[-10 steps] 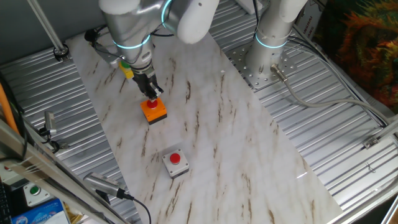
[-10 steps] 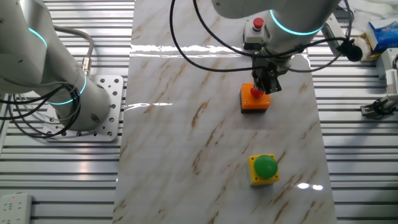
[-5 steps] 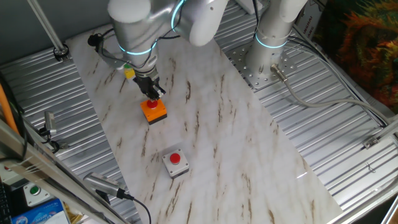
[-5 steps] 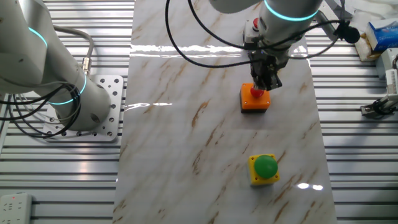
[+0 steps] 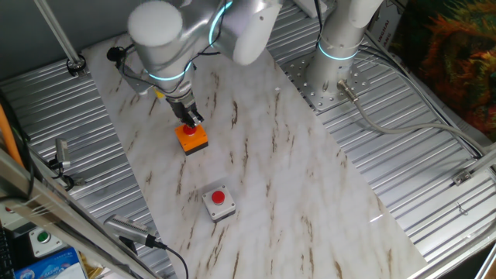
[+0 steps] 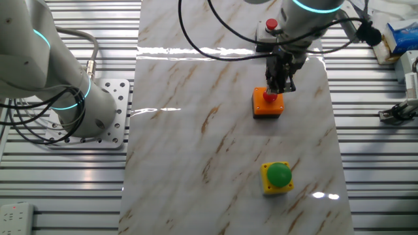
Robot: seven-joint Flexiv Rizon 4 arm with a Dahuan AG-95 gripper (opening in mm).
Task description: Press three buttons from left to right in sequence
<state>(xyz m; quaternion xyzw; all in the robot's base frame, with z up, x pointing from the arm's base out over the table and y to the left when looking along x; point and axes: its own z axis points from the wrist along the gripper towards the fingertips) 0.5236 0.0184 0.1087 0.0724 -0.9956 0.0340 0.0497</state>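
The orange box [image 6: 268, 106] was seen mid-table [image 6: 196, 150], the claw [image 6: 273, 91] directly above its red button; the claw's state could not be told. The yellow box [image 6: 277, 178] and grey box [image 5: 218, 202] stood well apart.

A white marble-patterned board with brown veins [image 5: 263, 178] [image 6: 196, 163] lies on a table of ribbed silver metal slats [image 5: 434, 201] [image 6: 65, 189]. Three small push-button boxes stand directly on the board, well apart in a line. The yellow box with a green button [image 6: 277, 177] stands at one end. The orange box with a red button [image 5: 191, 136] [image 6: 268, 104] is in the middle. The light-grey box with a red button [image 5: 218, 202] [image 6: 270, 26] stands at the other end. The round white base of a robot arm [image 5: 329, 74] stands on a perforated metal plate beside the board.
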